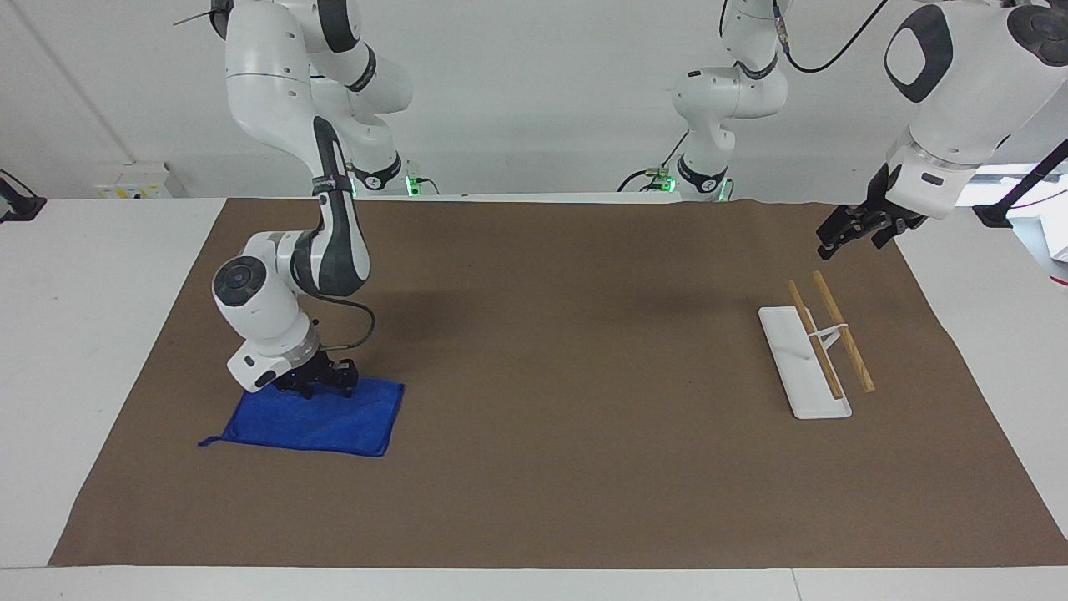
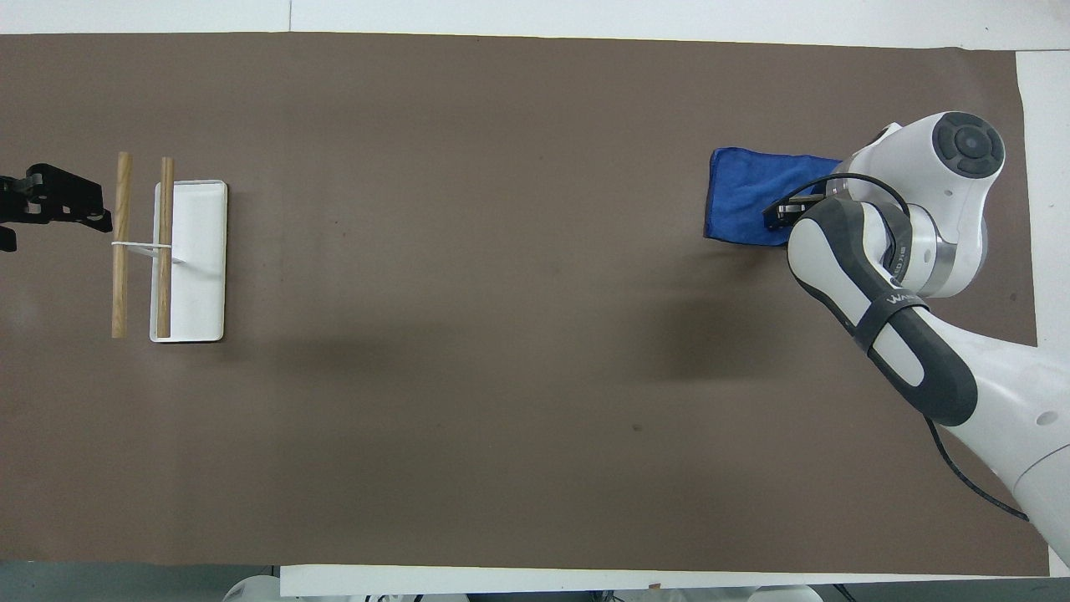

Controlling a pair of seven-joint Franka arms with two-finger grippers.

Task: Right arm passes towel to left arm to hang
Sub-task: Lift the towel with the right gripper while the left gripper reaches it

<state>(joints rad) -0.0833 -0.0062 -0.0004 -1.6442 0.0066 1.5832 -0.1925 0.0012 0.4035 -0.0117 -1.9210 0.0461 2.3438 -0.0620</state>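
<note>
The blue towel [image 1: 317, 426] lies flat on the brown mat at the right arm's end of the table, its thin tail at one corner. It also shows in the overhead view [image 2: 744, 196]. My right gripper [image 1: 321, 386] is down on the towel's edge nearer to the robots, and in the overhead view [image 2: 777, 213] the arm's own forearm hides most of it. My left gripper [image 1: 834, 238] hangs in the air over the mat beside the rack and waits; it shows at the edge of the overhead view [image 2: 84, 213].
A rack with a white base [image 1: 797, 367] and two wooden bars [image 1: 844, 334] stands at the left arm's end of the table; it also shows in the overhead view [image 2: 196, 259]. The brown mat [image 1: 567, 376] covers the table.
</note>
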